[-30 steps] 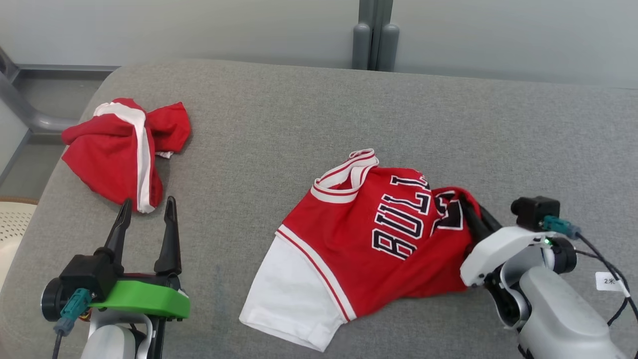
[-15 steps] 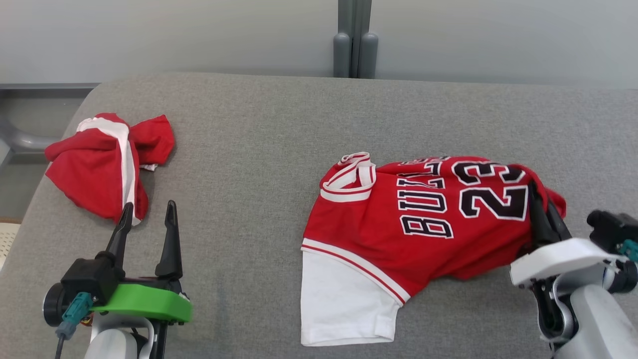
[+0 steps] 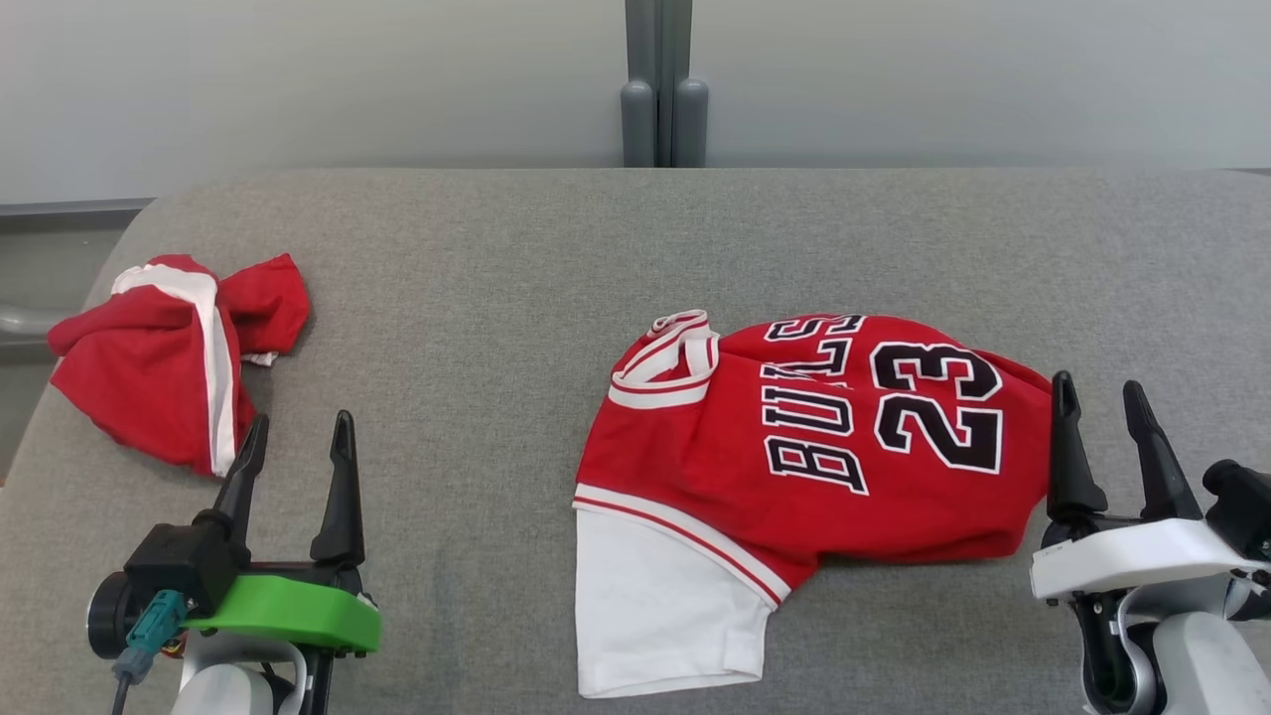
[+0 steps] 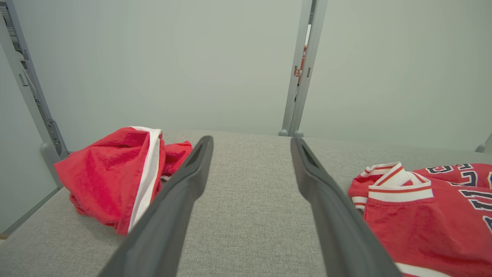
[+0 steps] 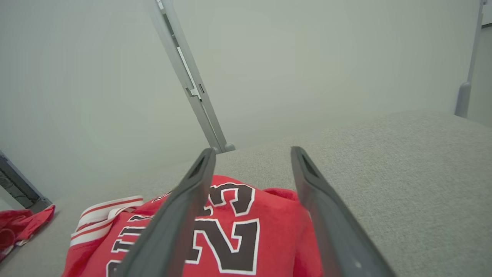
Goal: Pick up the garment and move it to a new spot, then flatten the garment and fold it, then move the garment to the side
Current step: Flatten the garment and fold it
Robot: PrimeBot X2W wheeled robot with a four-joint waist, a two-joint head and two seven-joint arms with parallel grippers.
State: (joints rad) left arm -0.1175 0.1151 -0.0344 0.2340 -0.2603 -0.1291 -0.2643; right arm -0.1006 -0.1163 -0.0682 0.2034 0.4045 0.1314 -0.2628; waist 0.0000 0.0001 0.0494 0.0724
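Observation:
A red jersey lettered BULLS 23, with white trim and a white sleeve, lies crumpled on the grey table right of centre. It also shows in the right wrist view and at the lower right of the left wrist view. My right gripper stands open just off the jersey's right edge, holding nothing; its fingers frame that edge. My left gripper is open at the lower left, apart from the jersey.
A second bunched red garment with a white stripe lies at the table's left end, just beyond my left fingertips, and shows in the left wrist view. A grey post stands behind the table against the pale wall.
My right gripper dragged the jersey to the right, spreading it so the number shows, then let go and opened beside it. The camera has turned, shifting the whole scene. The left gripper stayed put.

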